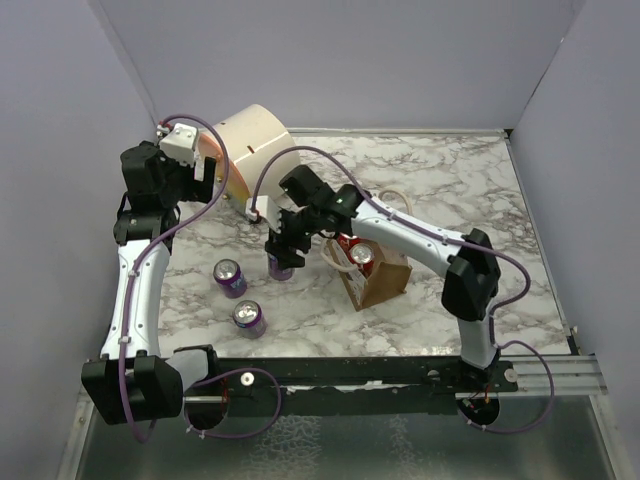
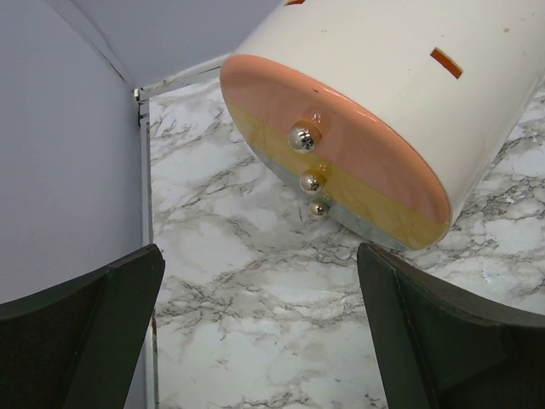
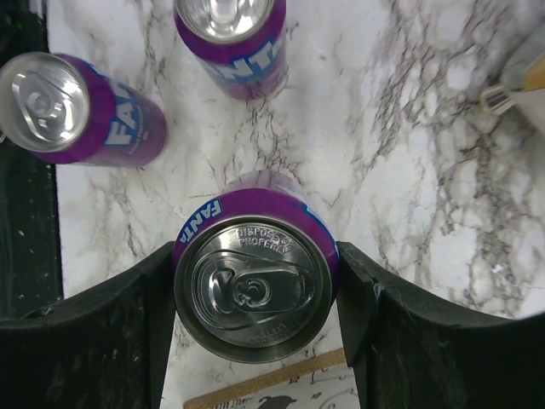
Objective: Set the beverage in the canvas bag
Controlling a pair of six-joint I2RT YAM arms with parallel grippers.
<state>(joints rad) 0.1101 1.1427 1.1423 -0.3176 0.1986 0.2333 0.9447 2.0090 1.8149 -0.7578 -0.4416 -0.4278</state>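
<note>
On the marble table [image 1: 450,190], seen from above, we find the canvas bag [image 1: 385,285] standing upright a little right of centre, with a red can [image 1: 362,256] showing in its open top. Just left of the bag, the right gripper [image 1: 281,252] reaches down over a purple Fanta can [image 1: 281,268], which is outside the bag and close beside it. Two more purple cans [image 1: 230,277] stand further left, the second one [image 1: 248,318] nearer than the first. At the far left a cream cylinder [image 1: 255,145] lies on its side, with the left gripper [image 1: 205,170] at its left end.

From the left wrist, we see the left gripper [image 2: 260,332] released, its dark fingers [image 2: 85,332] spread wide over bare marble [image 2: 221,196]. The cylinder [image 2: 409,77] lies just beyond them, and its peach and yellow end face [image 2: 358,183] carries three metal studs [image 2: 304,138].

From the right wrist, we look straight down on the Fanta can [image 3: 253,281]. The right gripper [image 3: 255,294] is clenched on it, with a finger [image 3: 94,341] pressed against each side. We cannot tell whether the can rests on the table or is lifted. The other two cans [image 3: 72,106] stand apart from it on the marble [image 3: 409,170]. A tan edge [image 3: 255,388], apparently the bag, lies just below the grasped can in this view.
</note>
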